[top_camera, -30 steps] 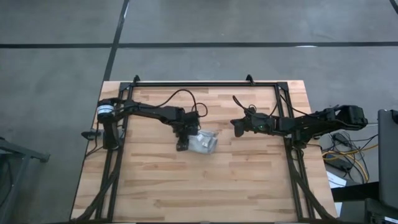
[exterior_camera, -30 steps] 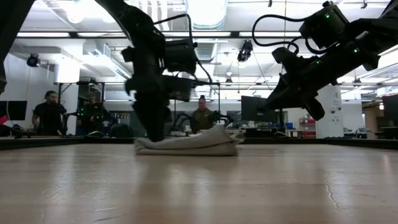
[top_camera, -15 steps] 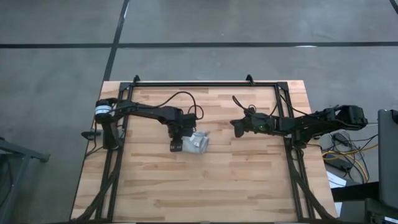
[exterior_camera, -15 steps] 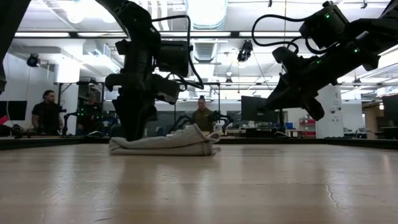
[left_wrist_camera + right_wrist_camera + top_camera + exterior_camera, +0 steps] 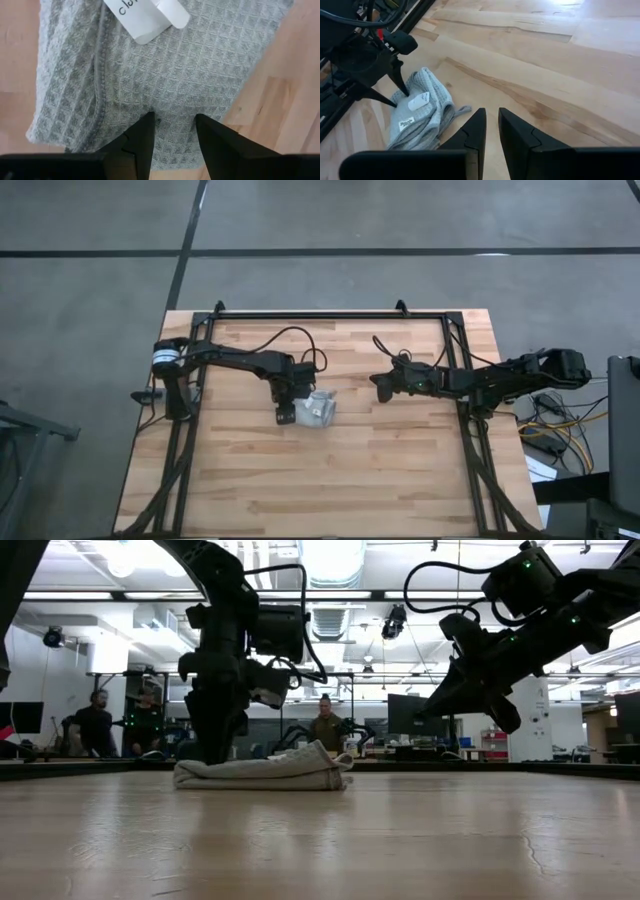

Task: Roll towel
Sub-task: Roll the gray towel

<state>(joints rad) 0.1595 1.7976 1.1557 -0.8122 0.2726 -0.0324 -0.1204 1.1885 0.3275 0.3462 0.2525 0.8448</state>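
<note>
grey-blue waffle cloth, the towel [image 5: 318, 410], lies bunched in a loose, flattened roll near the middle of the desk [image 5: 330, 480]. over the last second it has slid toward the left side of the desk, dragged along with the left gripper [image 5: 285, 416], and it now sits no more compact than it did a second ago; in the last half second it has barely shifted. the bundle is thick and layered in the low view [image 5: 262, 770], though its ends look uneven and a white label [image 5: 145, 17] shows on top.

left fingers [image 5: 145, 137] stand a moderate gap apart and have been narrowing; their tips press down onto the towel's upper fold at its left edge. whether any cloth is actually pinched between them i cannot tell.

right gripper [image 5: 379, 386] hangs above the desk, well apart from the towel on its right, fingers [image 5: 475, 132] nearly together with only a thin slit between them, holding nothing.
</note>
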